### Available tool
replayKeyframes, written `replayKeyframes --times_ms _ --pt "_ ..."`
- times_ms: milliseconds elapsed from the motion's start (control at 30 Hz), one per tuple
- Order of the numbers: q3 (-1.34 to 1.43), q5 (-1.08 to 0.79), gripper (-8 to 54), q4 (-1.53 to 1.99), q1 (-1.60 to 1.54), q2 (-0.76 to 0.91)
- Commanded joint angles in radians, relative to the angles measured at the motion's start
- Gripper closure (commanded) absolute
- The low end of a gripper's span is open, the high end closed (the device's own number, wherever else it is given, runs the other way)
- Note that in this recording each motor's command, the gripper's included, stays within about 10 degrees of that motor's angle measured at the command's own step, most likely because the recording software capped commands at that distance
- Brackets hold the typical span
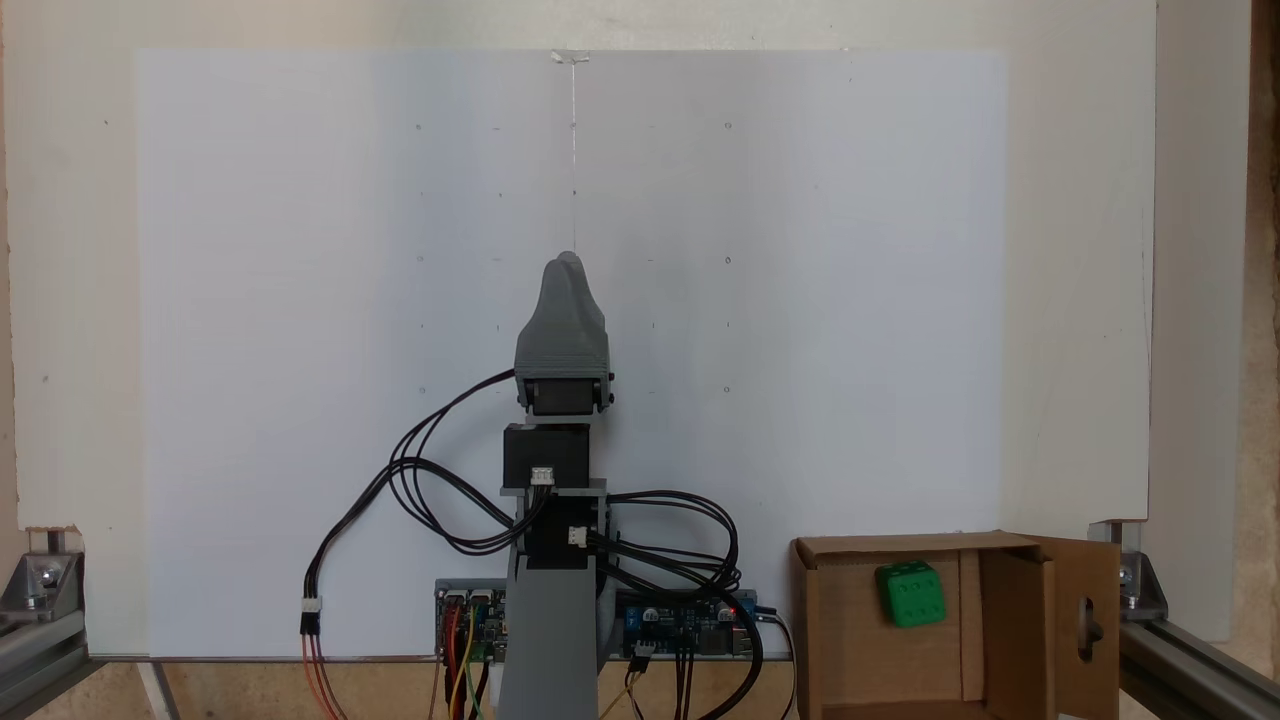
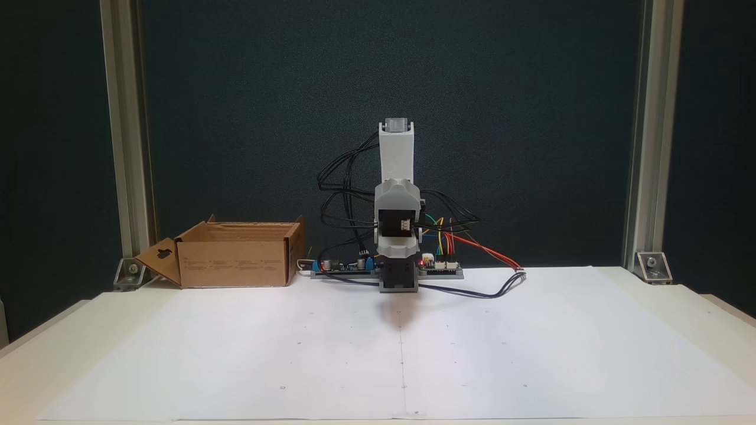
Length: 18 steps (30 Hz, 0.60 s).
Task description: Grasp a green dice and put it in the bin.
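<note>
The green dice (image 1: 910, 594) lies inside the bin (image 1: 830, 600), a brown cardboard box at the lower right, resting on the box floor near its far wall. In the other fixed view the bin (image 2: 236, 262) stands at the left beside the arm's base, and its walls hide the dice. The arm is folded over its base in the middle. My grey gripper (image 1: 568, 262) points away from the base over the white sheet and holds nothing that I can see. It shows as one pointed shape, so its jaws cannot be told apart. The gripper (image 2: 397, 248) faces the other camera here.
A white paper sheet (image 1: 300, 350) covers the table. Circuit boards (image 2: 440, 268) and loose cables (image 1: 400, 480) lie around the arm's base. The bin's flap with the keyhole cut-out (image 1: 1088, 625) stands open. Aluminium frame posts (image 2: 641, 147) rise at the table's corners.
</note>
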Motion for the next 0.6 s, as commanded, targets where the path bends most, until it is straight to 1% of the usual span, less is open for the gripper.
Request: replayKeyframes --times_ms 0,567 --pt "0.051 0.034 1.1 -0.081 0.009 0.109" --pt "0.051 0.034 1.1 -0.084 0.003 0.107"
